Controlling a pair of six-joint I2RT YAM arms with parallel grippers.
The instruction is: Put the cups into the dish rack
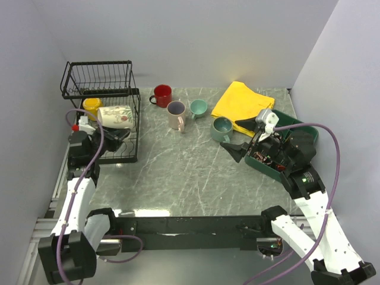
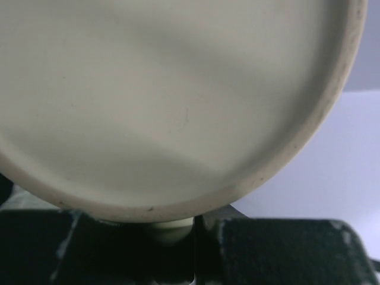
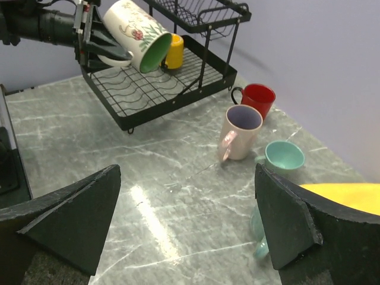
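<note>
Cream mug (image 2: 166,101), clenched in the left end effector (image 3: 101,44), hung over the dish rack (image 1: 135,127) at upper left, where the yellow mug (image 1: 92,105) sat. Four more mugs (image 1: 176,115) stood unloaded on the tabletop (image 1: 178,172) at centre; the right end effector (image 1: 238,138) gaped empty.

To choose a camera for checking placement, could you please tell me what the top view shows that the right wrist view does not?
Only the top view: the green tray at the right and both arms' bases. Only the right wrist view: the green inside of the cream mug. Both: the black rack with the yellow mug in it, the cream mug held tilted over it by the left jaws, and the red mug, pink mug and teal mug on the table.
</note>
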